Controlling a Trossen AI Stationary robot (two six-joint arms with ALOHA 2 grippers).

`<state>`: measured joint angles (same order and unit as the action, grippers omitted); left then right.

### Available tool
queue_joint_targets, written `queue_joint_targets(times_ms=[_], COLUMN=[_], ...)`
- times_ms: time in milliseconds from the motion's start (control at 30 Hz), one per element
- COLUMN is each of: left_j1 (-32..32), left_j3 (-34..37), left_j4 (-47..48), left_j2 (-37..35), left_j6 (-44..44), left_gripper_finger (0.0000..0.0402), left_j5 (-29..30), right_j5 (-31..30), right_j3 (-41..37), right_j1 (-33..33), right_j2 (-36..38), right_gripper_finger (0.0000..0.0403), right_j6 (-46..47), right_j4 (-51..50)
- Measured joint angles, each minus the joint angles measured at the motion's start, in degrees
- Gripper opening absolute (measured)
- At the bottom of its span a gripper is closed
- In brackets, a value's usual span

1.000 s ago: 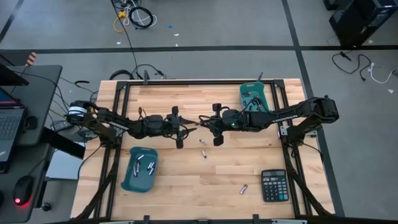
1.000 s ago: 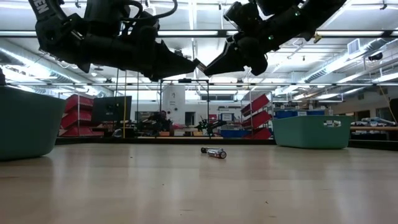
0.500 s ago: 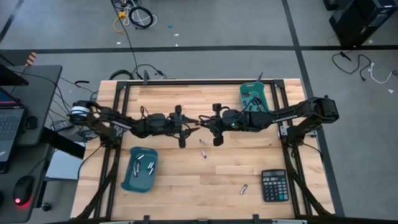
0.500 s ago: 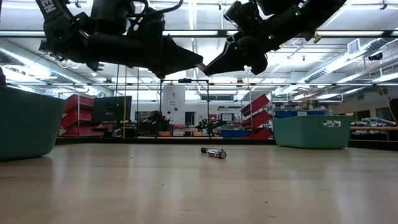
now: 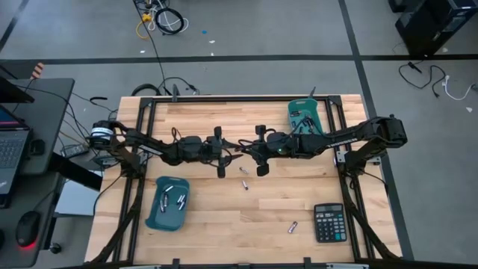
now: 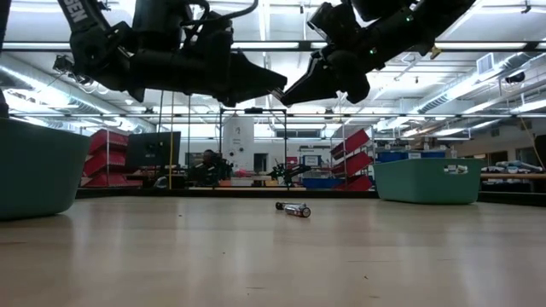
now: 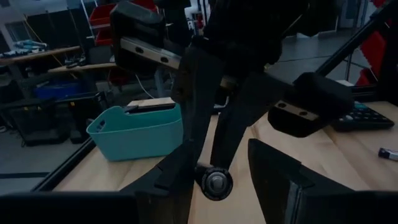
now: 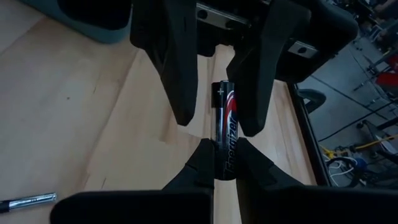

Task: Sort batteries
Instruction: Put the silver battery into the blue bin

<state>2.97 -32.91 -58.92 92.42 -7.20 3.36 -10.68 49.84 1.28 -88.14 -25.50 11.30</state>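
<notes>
A black and silver battery (image 8: 225, 124) with a red band hangs in mid-air over the table's middle, and my right gripper (image 8: 224, 158) is shut on it. My left gripper (image 7: 217, 177) faces it from the table's left. It is open, one finger on each side of the battery's plus end (image 8: 221, 90); whether a finger touches the battery I cannot tell. In the left wrist view the battery (image 7: 216, 182) shows end-on. In the high view the two grippers meet tip to tip (image 5: 239, 146). Three more batteries (image 5: 245, 184) lie loose on the table. My right gripper pinches the battery's rear part (image 8: 225, 163) between its two fingers. The fingers come from the table's right, slanting a little downward, and lie along the battery. The battery sticks out past the fingertips, plus end leading, lifted clear of the table.
A teal bin (image 5: 168, 203) with several batteries stands near left, and a second teal bin (image 5: 306, 118) far right. A black calculator (image 5: 328, 223) lies near right with a loose battery (image 5: 293, 226) beside it. In the low view a battery (image 6: 293, 209) lies below the grippers.
My left gripper has gone toward the table's right, up to the right gripper, and has tipped from pointing slightly down to level. Its fingers now stand around the battery's free end. My right gripper and the battery have kept still.
</notes>
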Motion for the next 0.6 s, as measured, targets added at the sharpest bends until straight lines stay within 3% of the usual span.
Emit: queue_joint_targets(times_ms=[200, 367, 467, 600], left_j1=[0.0, 0.1, 0.1, 0.1], left_j3=[0.0, 0.0, 0.0, 0.0], left_j4=[0.1, -0.1, -0.4, -3.2], left_j2=[0.0, 0.0, -0.1, -0.1], left_j6=[0.0, -0.2, -0.5, -0.1], left_gripper_finger=[0.0136, 0.0080, 0.0040, 0.0040], left_j5=[0.0, 1.0, 1.7, 1.5], right_j5=[0.0, 0.0, -0.3, -0.1], right_j3=[0.0, 0.0, 0.0, 0.0], right_j1=[0.0, 0.0, 0.0, 0.0], right_j2=[0.0, 0.0, 0.0, 0.0], right_gripper_finger=[0.0024, 0.0024, 0.0045, 0.0077], right_j6=[-0.1, -0.2, 0.2, -0.2], right_j4=[-0.2, 0.3, 0.8, 2.8])
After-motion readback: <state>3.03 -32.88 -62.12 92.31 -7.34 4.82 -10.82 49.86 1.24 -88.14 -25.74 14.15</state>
